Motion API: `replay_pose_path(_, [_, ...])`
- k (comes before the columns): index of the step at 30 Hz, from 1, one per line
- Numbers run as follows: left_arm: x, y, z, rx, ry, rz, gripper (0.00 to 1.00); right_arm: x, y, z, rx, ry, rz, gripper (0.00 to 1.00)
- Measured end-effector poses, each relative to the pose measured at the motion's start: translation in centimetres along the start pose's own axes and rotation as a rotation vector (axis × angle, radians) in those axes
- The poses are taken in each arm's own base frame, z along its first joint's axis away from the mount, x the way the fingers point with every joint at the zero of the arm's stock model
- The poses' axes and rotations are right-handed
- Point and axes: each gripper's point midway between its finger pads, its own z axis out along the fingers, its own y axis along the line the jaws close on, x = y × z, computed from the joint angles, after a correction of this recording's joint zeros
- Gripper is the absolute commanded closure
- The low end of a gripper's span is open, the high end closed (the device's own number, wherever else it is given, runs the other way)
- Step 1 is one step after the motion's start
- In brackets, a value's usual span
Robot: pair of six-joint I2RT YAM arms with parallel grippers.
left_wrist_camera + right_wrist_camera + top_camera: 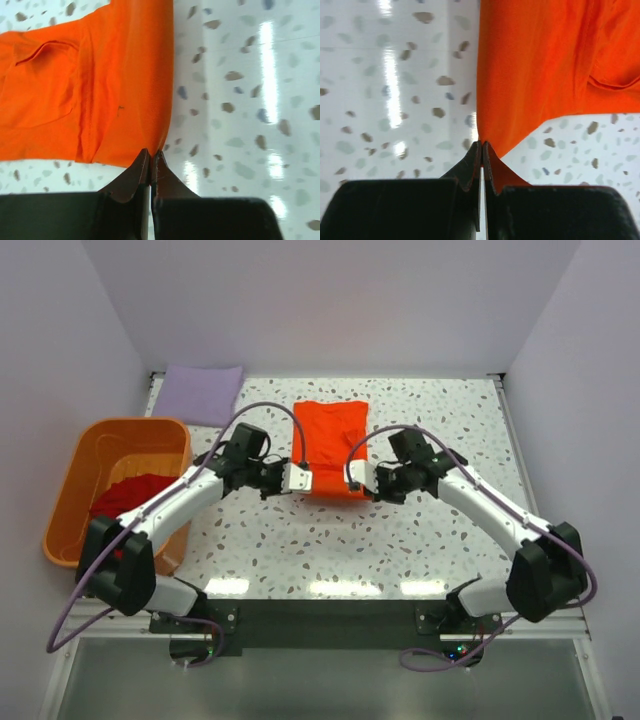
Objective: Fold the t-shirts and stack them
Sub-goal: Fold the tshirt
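Orange shirt lay in the middle of the table, a bit toward the far edge. It was folded into a long strip w/ one short end facing the near edge. L claw was squeezed tight on that end's left corner. R claw was squeezed tight on the right corner. Both claws hung above the table top and faced each other, w/ only the shirt btw them.

Tub stood at the left edge. Red shirt lay bunched up inside it. L arm ran over the tub's right wall. Purple shirt lay folded at the far left corner, apart from the orange shirt and both claws.
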Motion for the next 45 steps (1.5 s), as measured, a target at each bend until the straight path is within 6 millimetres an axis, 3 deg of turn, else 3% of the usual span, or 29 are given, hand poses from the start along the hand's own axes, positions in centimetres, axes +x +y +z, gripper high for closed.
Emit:
replay_pose_path(6, [-2.4, -7.7, -2.2, 0.163, -0.053, -0.030, 1.00, -2.0, 7.8, -3.2, -0.124, -0.054, -0.039, 1.00])
replay_pose_path(11, [-4.8, -9.9, -4.8, 0.224, -0.099, -0.082, 1.00, -3.5, 9.9, -6.0, -0.142, -0.115, -0.019, 1.00])
replay_pose_path(13, [-5.6, -9.3, -5.2, 0.236, -0.104, -0.093, 1.00, -3.7, 9.3, -6.2, -0.152, -0.107, 0.000, 1.00])
replay_pose_path(17, [-6.0, -6.0, -4.7, 0.238, -0.095, -0.132, 1.00, -3.1, 6.5, -5.2, -0.174, -0.071, 0.055, 1.00])
replay_pose_path(25, [-2.3, 3.1, -1.3, 0.232, -0.058, -0.221, 1.00, -1.0, 0.5, -1.6, -0.237, -0.009, 0.090, 1.00])
replay_pose_path(31, [0.1, 8.3, 1.3, 0.222, -0.048, -0.232, 1.00, 0.1, -4.5, 1.3, -0.249, 0.010, 0.095, 1.00])
replay_pose_path(35, [1.9, 10.5, 3.2, 0.217, -0.044, -0.250, 1.00, 1.6, -7.7, 3.4, -0.246, 0.024, 0.112, 1.00])
replay_pose_path(39, [4.4, 11.4, 5.4, 0.218, -0.031, -0.278, 0.98, 3.7, -10.2, 6.0, -0.245, 0.050, 0.139, 1.00])
replay_pose_path(45, [7.9, 11.3, 8.4, 0.225, 0.011, -0.336, 0.96, 7.0, -10.5, 8.9, -0.265, 0.117, 0.164, 1.00])
